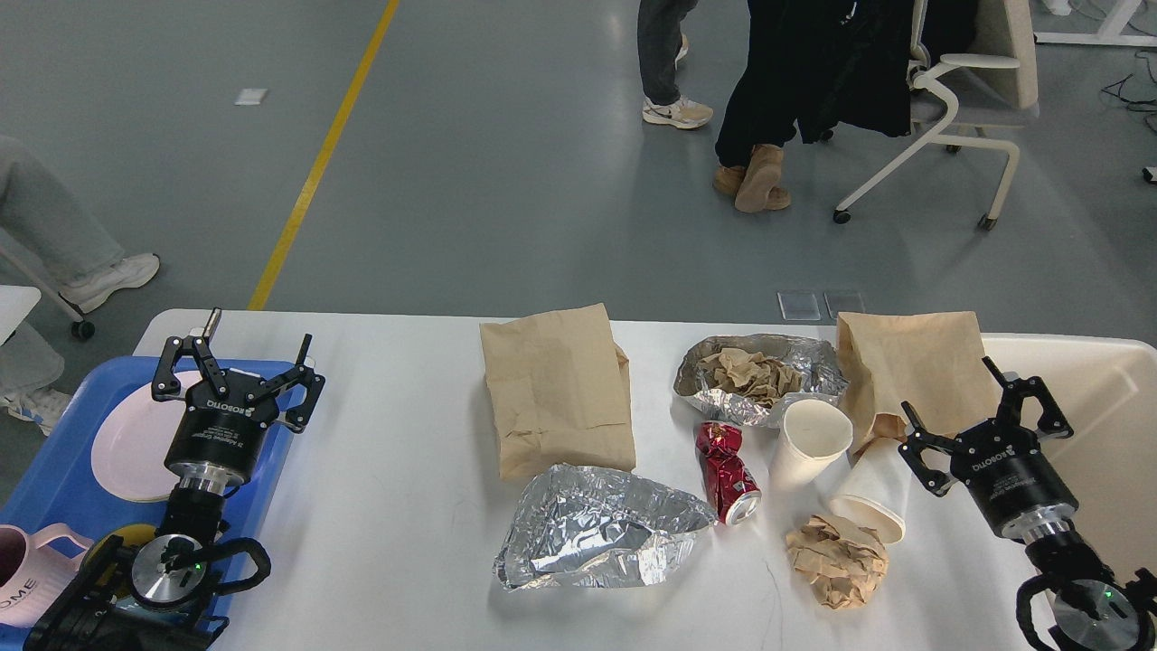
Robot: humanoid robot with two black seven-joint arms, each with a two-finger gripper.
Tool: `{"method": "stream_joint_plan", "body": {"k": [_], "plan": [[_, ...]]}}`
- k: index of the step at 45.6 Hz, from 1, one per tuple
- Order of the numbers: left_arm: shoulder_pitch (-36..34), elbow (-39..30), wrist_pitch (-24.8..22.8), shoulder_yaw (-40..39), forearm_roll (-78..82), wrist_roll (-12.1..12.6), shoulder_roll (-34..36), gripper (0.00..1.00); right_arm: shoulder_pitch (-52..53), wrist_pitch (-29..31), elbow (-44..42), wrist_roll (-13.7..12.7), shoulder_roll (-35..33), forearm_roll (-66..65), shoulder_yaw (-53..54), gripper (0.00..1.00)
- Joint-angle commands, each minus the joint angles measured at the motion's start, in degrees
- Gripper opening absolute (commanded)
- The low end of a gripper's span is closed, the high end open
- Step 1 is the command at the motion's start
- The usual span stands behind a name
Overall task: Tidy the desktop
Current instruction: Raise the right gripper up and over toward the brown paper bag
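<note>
The white desktop [398,506] holds litter. A brown paper bag [556,389] lies in the middle, a sheet of foil [597,533] in front of it. A foil tray [818,366] holds crumpled brown paper [746,372]. A crushed red can [728,470], an upright white paper cup [809,443], a tipped white cup [875,493] and a brown paper ball [836,559] lie right of centre. A second brown bag [913,371] lies at the right. My left gripper [237,354] is open and empty over the blue tray. My right gripper [985,407] is open and empty by the second bag.
A blue tray [54,443] at the left holds a pink plate [126,443] and a pink mug [27,579]. A cream bin [1107,416] stands at the right edge. People's legs [755,136] and a white chair [958,99] are beyond the table.
</note>
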Motion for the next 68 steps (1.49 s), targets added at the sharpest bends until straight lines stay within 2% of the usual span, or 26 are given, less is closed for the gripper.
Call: {"method": "stream_joint_plan", "body": {"k": [1, 14, 19, 22, 25, 32, 40, 45, 48, 56, 61, 64, 68], "plan": [[0.0, 0.0, 0.0, 0.0, 0.1, 0.0, 0.0, 0.96, 0.4, -0.6, 0.0, 0.0, 0.0, -0.1, -0.1, 1.00], [0.0, 0.0, 0.0, 0.0, 0.0, 0.0, -0.1, 0.96, 3.1, -0.9, 0.0, -0.1, -5.0, -0.1, -0.1, 1.00], [0.0, 0.0, 0.0, 0.0, 0.0, 0.0, 0.0, 0.96, 7.2, -5.2, -2.0, -0.1, -5.3, -0.8, -0.6, 1.00], [0.0, 0.0, 0.0, 0.0, 0.0, 0.0, 0.0, 0.96, 10.2, -10.3, -3.8, -0.1, -6.7, -0.7, -4.2, 1.00], [0.0, 0.0, 0.0, 0.0, 0.0, 0.0, 0.0, 0.96, 13.3, -14.4, -3.9, 0.0, -11.1, -0.2, -10.4, 1.00], [0.0, 0.0, 0.0, 0.0, 0.0, 0.0, 0.0, 0.96, 20.7, -16.0, -3.8, 0.0, -19.8, 0.2, -25.9, 1.00], [0.0, 0.0, 0.0, 0.0, 0.0, 0.0, 0.0, 0.96, 38.0, -15.8, -4.2, 0.0, -27.8, 0.2, -51.4, 1.00], [0.0, 0.0, 0.0, 0.0, 0.0, 0.0, 0.0, 0.96, 53.2, -15.4, -3.8, 0.0, -30.9, 0.2, -74.8, 1.00], [0.0, 0.0, 0.0, 0.0, 0.0, 0.0, 0.0, 0.96, 62.4, -15.1, -3.6, 0.0, -30.5, 0.2, -90.7, 1.00], [0.0, 0.0, 0.0, 0.0, 0.0, 0.0, 0.0, 0.96, 82.4, -14.9, -2.9, 0.0, -20.1, 0.2, -128.1, 1.00], [0.0, 0.0, 0.0, 0.0, 0.1, 0.0, 0.0, 0.96, 92.3, -13.9, 1.9, 0.0, -12.0, 0.1, -148.7, 1.00], [0.0, 0.0, 0.0, 0.0, 0.0, 0.0, 0.0, 0.96, 97.2, -12.7, 5.3, 0.0, -7.0, 0.2, -156.6, 1.00], [0.0, 0.0, 0.0, 0.0, 0.0, 0.0, 0.0, 0.96, 104.7, -8.9, 12.1, -0.3, -3.2, 0.1, -159.7, 1.00]]}}
